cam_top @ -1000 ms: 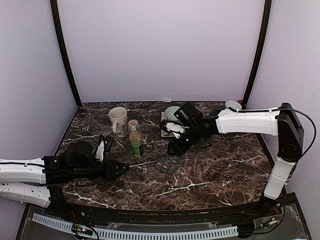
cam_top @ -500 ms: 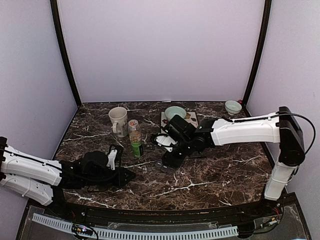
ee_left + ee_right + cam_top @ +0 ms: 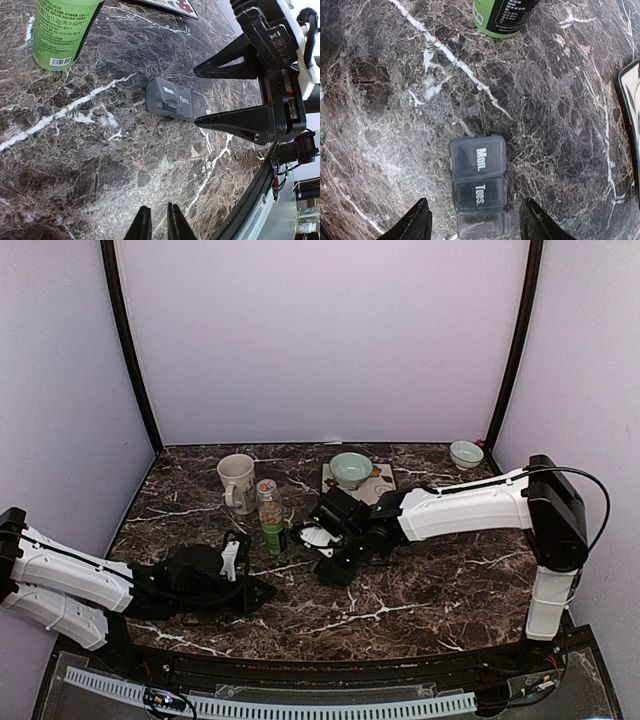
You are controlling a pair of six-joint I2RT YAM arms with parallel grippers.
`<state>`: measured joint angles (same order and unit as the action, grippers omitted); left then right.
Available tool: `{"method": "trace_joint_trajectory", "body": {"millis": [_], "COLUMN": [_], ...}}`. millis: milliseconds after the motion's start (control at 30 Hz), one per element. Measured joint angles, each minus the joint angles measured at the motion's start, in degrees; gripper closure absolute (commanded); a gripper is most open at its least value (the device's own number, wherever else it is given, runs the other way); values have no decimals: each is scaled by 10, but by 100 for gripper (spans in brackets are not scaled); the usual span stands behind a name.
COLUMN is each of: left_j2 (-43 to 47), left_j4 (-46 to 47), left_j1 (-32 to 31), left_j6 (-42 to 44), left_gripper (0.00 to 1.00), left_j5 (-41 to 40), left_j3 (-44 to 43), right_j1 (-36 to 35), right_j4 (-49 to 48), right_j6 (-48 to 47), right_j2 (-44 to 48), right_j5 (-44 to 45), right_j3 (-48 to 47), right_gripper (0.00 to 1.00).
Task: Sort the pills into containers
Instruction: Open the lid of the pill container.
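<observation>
The containers [image 3: 477, 192] are a dark grey strip of three joined lidded boxes lying flat on the marble, two of them marked "Mon." and "Tues.". My right gripper [image 3: 475, 212] hangs open just above the strip's end, one finger on each side and neither touching it. From above, the right gripper [image 3: 335, 565] hides most of the strip. The left wrist view shows the containers [image 3: 175, 100] with the right gripper [image 3: 196, 97] straddling them. My left gripper [image 3: 158, 212] is shut on nothing, low over bare marble at the near left [image 3: 262, 592]. No pills show in any view.
A green bottle [image 3: 272, 528] stands just left of the containers, with a cream mug [image 3: 236, 480] behind it. A pale green bowl [image 3: 351, 468] sits on a patterned tray [image 3: 380, 483]. A small bowl [image 3: 466, 453] is at the back right corner.
My right arm swung left and down from the tray to straddle the containers, its jaws widening a little. My left gripper closed and slid slightly right.
</observation>
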<state>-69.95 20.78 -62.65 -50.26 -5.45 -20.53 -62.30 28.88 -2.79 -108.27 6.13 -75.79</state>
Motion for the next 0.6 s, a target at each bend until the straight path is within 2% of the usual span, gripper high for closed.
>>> {"method": "trace_joint_trajectory", "body": {"millis": [600], "left_j2": [-23], "left_j4": [15], "left_j1": [-3], "left_j6": [-4], "left_gripper": [86], "left_j5": [0], "left_j3": [0], "right_j1": [-2], "right_j4": [-2], "right_j6": [-15], "right_j2": [-54], "right_j5": [3], "right_j3": [-44], "right_gripper": [37]}}
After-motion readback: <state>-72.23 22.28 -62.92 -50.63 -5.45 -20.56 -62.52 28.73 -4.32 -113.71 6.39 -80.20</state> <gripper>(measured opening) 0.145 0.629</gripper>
